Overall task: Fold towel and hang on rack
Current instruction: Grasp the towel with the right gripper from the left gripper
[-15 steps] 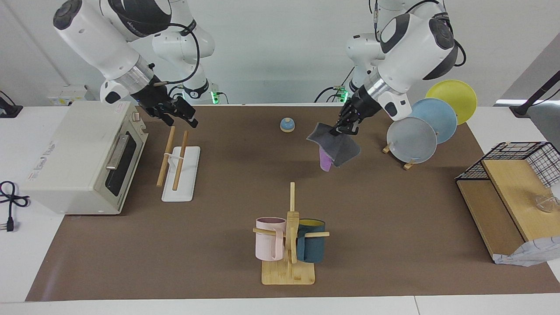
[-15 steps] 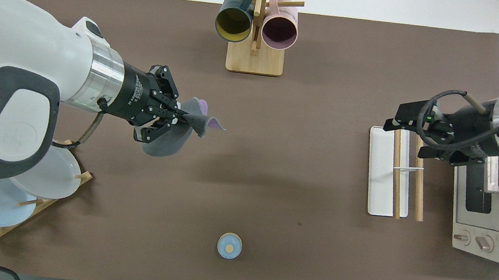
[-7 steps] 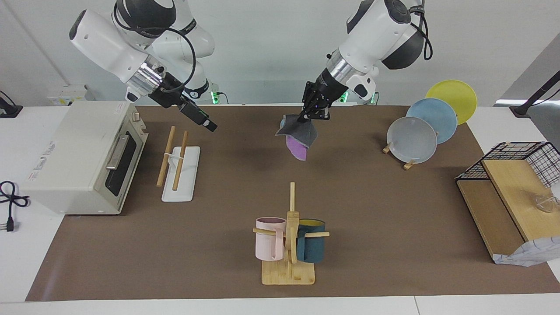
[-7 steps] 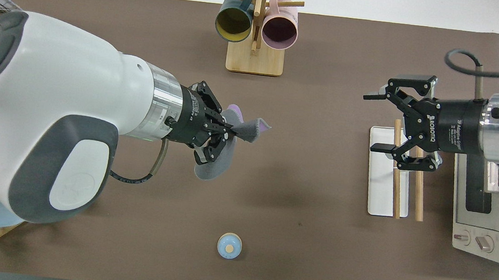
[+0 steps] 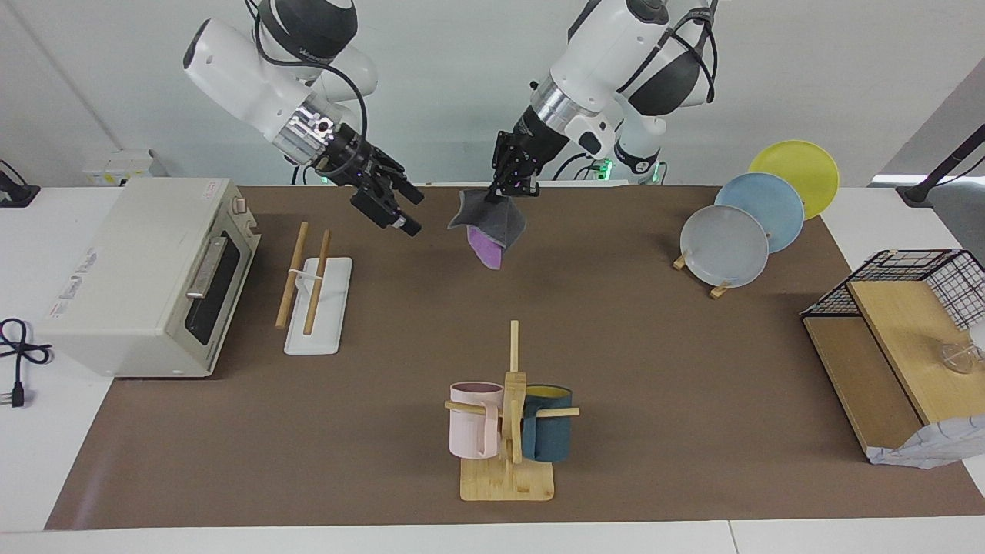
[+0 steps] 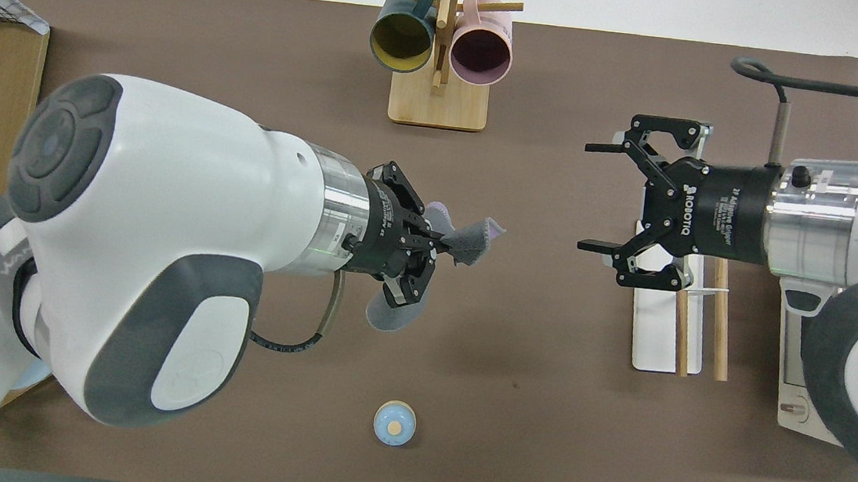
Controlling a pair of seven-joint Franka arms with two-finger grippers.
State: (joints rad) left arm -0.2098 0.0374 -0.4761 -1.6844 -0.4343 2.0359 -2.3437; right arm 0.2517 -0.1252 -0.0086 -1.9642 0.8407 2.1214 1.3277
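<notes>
The left claw (image 5: 509, 190) (image 6: 447, 236), up over the middle of the surface (image 6: 523, 407), pinched the bunched towel (image 5: 488, 227) (image 6: 468, 238). At the towel's 3 o'clock overhead, the right claw (image 5: 402, 208) (image 6: 594, 198) gaped wide, empty, above the rack's (image 5: 312, 285) (image 6: 673, 320) 12 o'clock end.

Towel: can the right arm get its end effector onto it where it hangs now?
Probably yes. The right end effector is open and faces the towel, which hangs from the left end effector over bare mat, with nothing between them.
</notes>
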